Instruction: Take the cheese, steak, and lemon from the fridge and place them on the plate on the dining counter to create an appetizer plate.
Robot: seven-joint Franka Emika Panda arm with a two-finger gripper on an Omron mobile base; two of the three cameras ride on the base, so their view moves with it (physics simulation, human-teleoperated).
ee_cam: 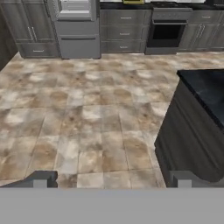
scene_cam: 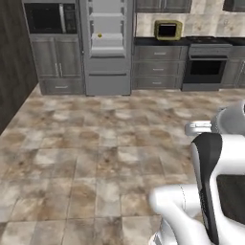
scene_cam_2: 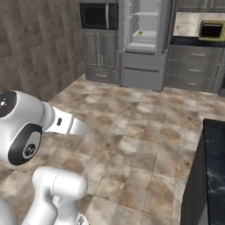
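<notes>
Across the tiled floor, the grey fridge (scene_cam: pixel 107 43) (scene_cam_2: pixel 143 35) (ee_cam: pixel 75 17) stands open, showing pale shelves. A small round yellow lemon (scene_cam: pixel 99 35) (scene_cam_2: pixel 140 32) rests on one shelf. The black marble dining counter (scene_cam_2: pixel 215 162) (ee_cam: pixel 205 92) is close on my right. In the hand view my gripper (ee_cam: pixel 112 181) is open and holds nothing. Its two dark fingertips (ee_cam: pixel 41 179) stand wide apart over the floor, far from the fridge. The cheese, steak and plate are out of view.
A black microwave (scene_cam: pixel 50 18) (scene_cam_2: pixel 99 16) sits above grey cabinets left of the fridge. Right of the fridge are drawers, a yellow countertop appliance (scene_cam: pixel 167 29) (scene_cam_2: pixel 212 30) and a stove (scene_cam: pixel 206 62) (ee_cam: pixel 168 30). Open floor lies between me and the fridge.
</notes>
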